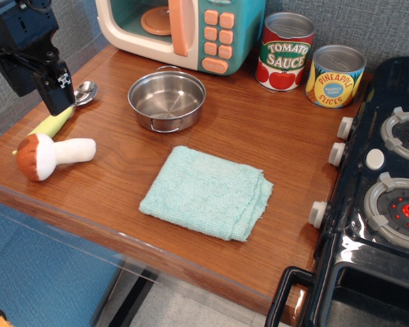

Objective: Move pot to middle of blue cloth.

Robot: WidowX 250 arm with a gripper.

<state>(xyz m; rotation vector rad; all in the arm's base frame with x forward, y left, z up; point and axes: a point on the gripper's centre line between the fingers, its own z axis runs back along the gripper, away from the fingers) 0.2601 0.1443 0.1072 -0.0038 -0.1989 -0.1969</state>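
The pot (167,101) sits empty on the wooden surface (259,136), just behind the blue cloth (206,192) and apart from it. The gripper (54,92) hangs well left of the pot, holding nothing; its fingers are wide apart.

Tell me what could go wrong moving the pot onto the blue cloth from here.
The gripper sits far left over the spoon and might knock it crossing to the pot. The pot's thin handles and shiny rim could slip. The blue cloth might bunch if the pot is dragged.
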